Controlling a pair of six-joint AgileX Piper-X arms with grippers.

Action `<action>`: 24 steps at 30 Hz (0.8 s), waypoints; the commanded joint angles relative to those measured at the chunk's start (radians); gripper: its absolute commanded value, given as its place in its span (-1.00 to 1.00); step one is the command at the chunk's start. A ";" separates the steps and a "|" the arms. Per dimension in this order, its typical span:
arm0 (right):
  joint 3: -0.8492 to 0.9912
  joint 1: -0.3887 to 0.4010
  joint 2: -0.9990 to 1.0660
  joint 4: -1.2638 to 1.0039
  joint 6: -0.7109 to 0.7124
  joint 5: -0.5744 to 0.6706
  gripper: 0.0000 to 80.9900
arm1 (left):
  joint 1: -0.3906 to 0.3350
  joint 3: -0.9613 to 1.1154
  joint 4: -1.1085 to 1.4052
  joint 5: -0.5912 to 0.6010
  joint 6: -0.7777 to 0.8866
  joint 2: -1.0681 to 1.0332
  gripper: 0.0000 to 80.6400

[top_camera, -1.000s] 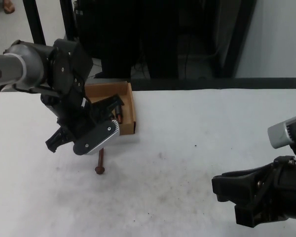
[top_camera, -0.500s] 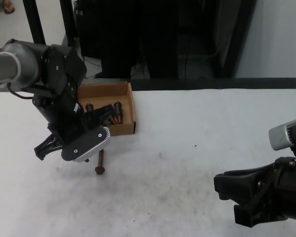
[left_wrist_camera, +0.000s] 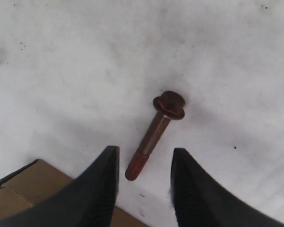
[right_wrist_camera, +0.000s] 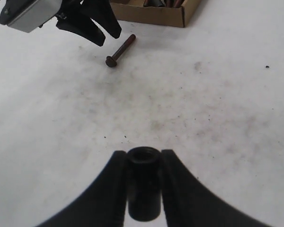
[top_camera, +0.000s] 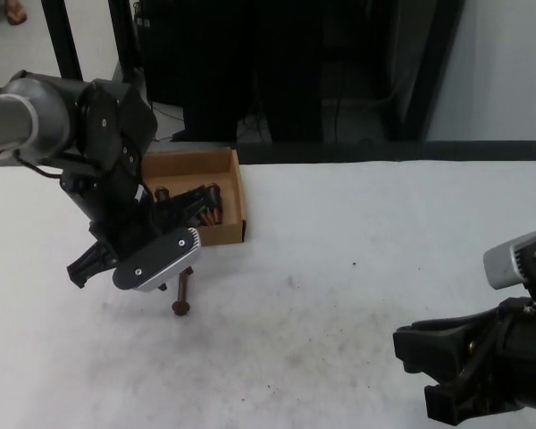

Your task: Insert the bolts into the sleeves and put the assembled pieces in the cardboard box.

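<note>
The bolt [left_wrist_camera: 157,130] lies flat on the bench [top_camera: 339,268] just beside the cardboard box [top_camera: 225,232]. Its threaded end sits under the gap between the left gripper's [left_wrist_camera: 144,153] widely spread fingers [left_wrist_camera: 106,184], which do not touch it. Well apart, the right gripper [right_wrist_camera: 143,155] pinches a black sleeve [right_wrist_camera: 143,184]

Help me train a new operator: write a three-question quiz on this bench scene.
1. True or false: the right pincer is shut on a short black cylindrical metal sleeve.
2. Fill the gap: the left pincer hangs over the rust-brown flanged metal bolt with its fingers ____.
3. Where does that bolt lie?
A) flat on the white bench, near the brown cardboard box
B) inside that box
C) upright on its head

Key: 1 true; 2 open; 3 A.
</note>
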State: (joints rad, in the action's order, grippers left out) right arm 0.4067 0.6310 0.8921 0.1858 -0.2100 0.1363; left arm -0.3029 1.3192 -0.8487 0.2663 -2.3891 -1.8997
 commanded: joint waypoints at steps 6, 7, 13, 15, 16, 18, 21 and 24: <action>0.000 0.003 -0.004 -0.027 0.007 -0.004 -0.99 | 0.021 -0.001 0.080 0.078 -0.163 -0.039 -0.12; 0.000 0.003 -0.004 -0.027 0.007 -0.004 -0.99 | 0.026 -0.001 0.096 0.080 -0.163 -0.047 -0.12; 0.000 0.003 -0.004 -0.027 0.007 -0.030 -0.99 | 0.064 -0.001 0.246 0.137 -0.101 -0.071 -0.17; 0.000 0.003 -0.004 -0.027 0.007 -0.053 -0.99 | 0.073 -0.001 0.263 0.152 -0.072 -0.071 -0.23; 0.000 0.003 -0.004 -0.027 0.007 -0.057 -0.99 | 0.074 -0.001 0.261 0.148 -0.072 -0.071 -0.25; 0.000 0.003 -0.004 -0.027 0.009 -0.073 -0.99 | 0.073 -0.001 0.247 0.146 -0.096 -0.071 -0.30; 0.000 0.003 -0.004 -0.027 0.009 -0.073 -0.99 | 0.069 -0.001 0.226 0.146 -0.132 -0.071 -0.33; 0.000 0.003 -0.004 -0.027 0.009 -0.073 -0.99 | 0.056 -0.001 0.223 0.148 -0.132 -0.071 -0.33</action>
State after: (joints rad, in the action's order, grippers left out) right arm 0.4058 0.6310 0.8921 0.1731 -0.2100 0.0721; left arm -0.2427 1.3192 -0.6353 0.3021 -2.3851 -1.9746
